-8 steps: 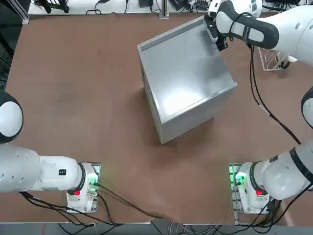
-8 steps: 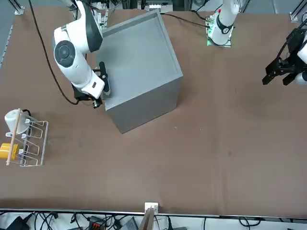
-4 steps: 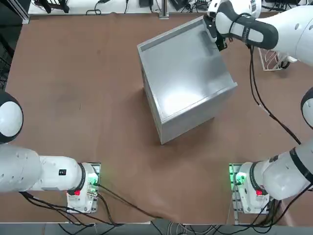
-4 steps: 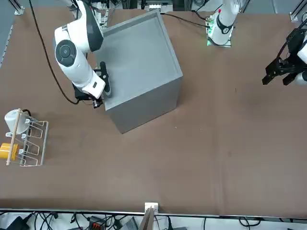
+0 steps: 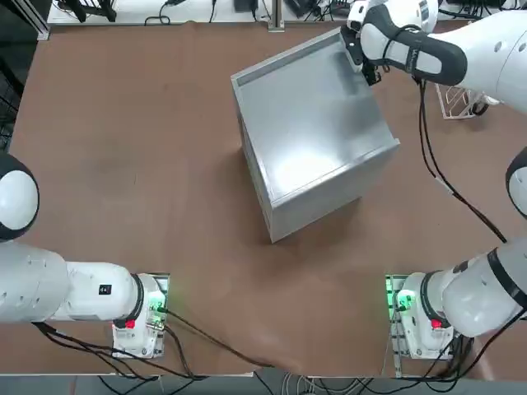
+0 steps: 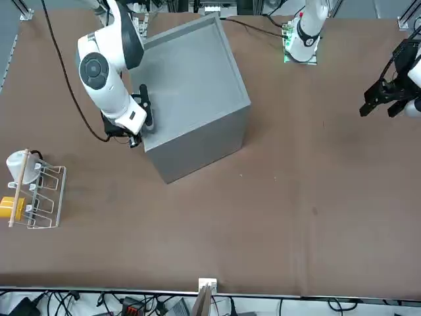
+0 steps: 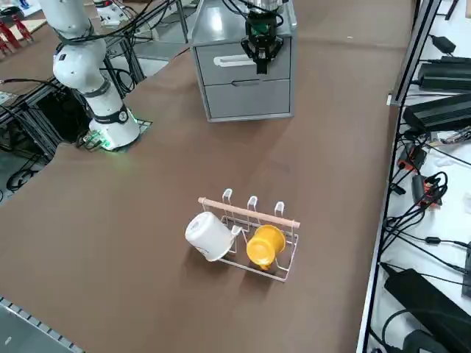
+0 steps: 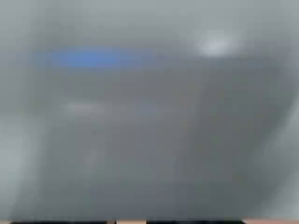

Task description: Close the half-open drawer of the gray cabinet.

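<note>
The cabinet (image 5: 313,136) is sitting angled mid-table with its drawer (image 7: 243,65) facing the robot's right and looking nearly flush, while the right gripper (image 7: 261,53) is pressing its fingertips against the drawer front, apparently to shove it home; whether its fingers are parted, I cannot tell.

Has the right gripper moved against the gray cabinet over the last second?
Yes, slightly. In the front view the right gripper has crept to the right, in toward the gray cabinet, staying against the drawer face.
</note>
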